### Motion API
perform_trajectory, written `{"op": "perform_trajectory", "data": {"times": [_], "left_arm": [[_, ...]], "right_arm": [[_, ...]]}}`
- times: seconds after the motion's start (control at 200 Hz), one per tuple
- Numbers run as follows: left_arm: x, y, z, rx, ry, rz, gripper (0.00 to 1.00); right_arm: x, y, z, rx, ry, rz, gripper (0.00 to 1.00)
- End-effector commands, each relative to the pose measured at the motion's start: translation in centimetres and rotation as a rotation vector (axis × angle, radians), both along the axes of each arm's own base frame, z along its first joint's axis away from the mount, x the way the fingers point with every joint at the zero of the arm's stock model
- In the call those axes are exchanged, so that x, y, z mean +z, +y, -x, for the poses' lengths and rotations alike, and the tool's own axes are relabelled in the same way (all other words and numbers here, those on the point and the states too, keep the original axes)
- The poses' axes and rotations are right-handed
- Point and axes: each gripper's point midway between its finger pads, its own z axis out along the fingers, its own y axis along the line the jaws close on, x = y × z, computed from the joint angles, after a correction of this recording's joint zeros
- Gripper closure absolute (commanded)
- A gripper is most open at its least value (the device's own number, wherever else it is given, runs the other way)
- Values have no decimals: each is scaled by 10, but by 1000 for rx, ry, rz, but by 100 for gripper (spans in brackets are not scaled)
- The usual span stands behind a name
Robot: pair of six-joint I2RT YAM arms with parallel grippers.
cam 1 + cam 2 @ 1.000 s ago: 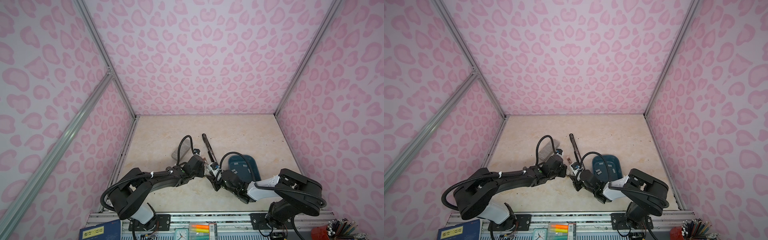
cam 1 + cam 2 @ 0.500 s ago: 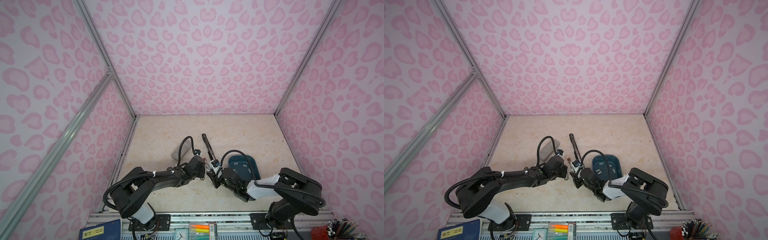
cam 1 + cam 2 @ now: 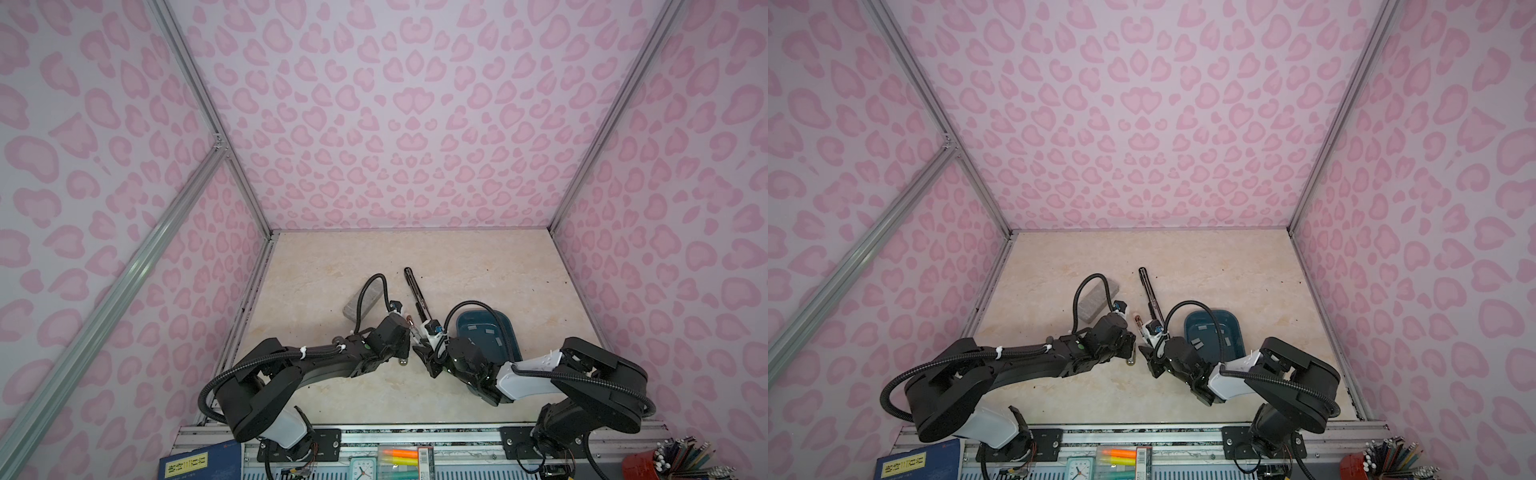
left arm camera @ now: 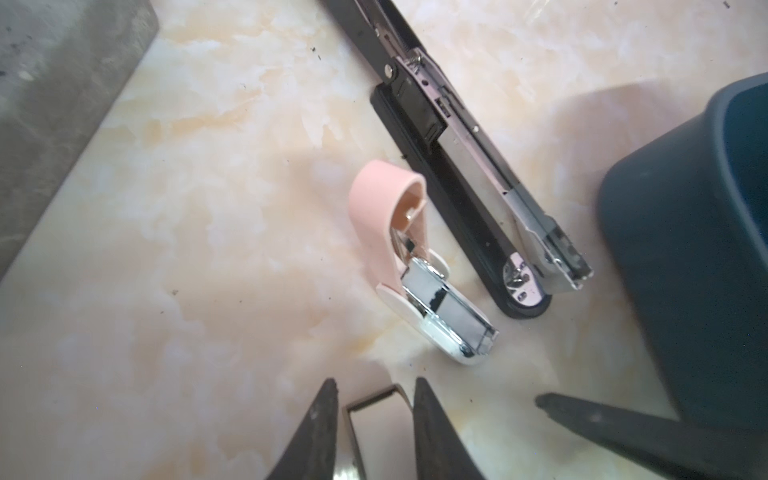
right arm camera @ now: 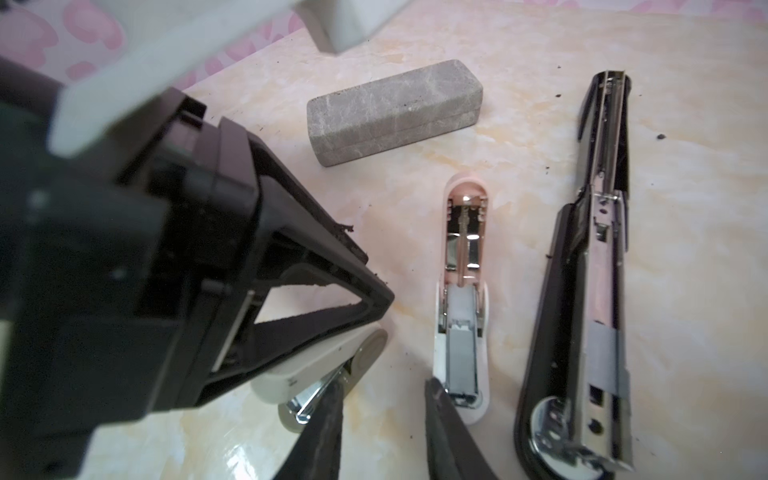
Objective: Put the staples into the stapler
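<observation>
The black stapler (image 3: 417, 296) (image 5: 590, 291) lies opened flat on the table, and a grey strip sits in its metal channel. Staples (image 3: 490, 332) (image 3: 1196, 343) lie as small grey strips in the blue tray (image 3: 513, 345). My left gripper (image 4: 374, 395) (image 3: 405, 353) straddles the end of a cream stapler (image 5: 316, 365), with its jaws slightly apart and a thin gap on one side. My right gripper (image 5: 382, 395) (image 3: 424, 357) faces it, open, and only bare table shows between its fingers. One right fingertip (image 5: 436, 399) overlaps the front of a pink-and-white stapler (image 5: 461, 291) (image 4: 415, 270).
A grey speckled block (image 3: 363, 301) (image 5: 395, 112) lies behind the left gripper, under its cable. The blue tray's wall (image 4: 685, 249) stands close beside the black stapler's head. The two grippers nearly meet at the front centre. Pink patterned walls enclose the table.
The left jaws have parted a little around the cream stapler. Both arms have barely moved.
</observation>
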Motion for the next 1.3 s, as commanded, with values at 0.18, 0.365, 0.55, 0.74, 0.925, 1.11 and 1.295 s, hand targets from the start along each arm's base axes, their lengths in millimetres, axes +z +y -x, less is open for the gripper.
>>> {"op": "perform_trajectory", "data": {"times": [0.18, 0.365, 0.55, 0.74, 0.925, 1.11, 1.295], "left_arm": [[7, 11, 11, 24, -31, -31, 63], [4, 13, 22, 18, -39, -60, 72], [3, 21, 29, 36, -49, -81, 74], [0, 17, 35, 22, -46, -82, 77], [-3, 14, 36, 22, -52, -103, 80], [-1, 14, 37, 26, -59, -112, 81], [-4, 13, 42, 18, -55, -116, 81]], "right_arm": [[2, 22, 9, 67, -8, -13, 64], [2, 21, 9, 64, -6, -20, 64], [4, 13, 9, 38, -24, -29, 64], [7, 0, 7, -15, -44, -34, 64], [5, -8, 3, -52, -43, -28, 64], [5, -8, 3, -49, -46, -26, 64], [6, -4, 7, -17, -40, -39, 64]]}}
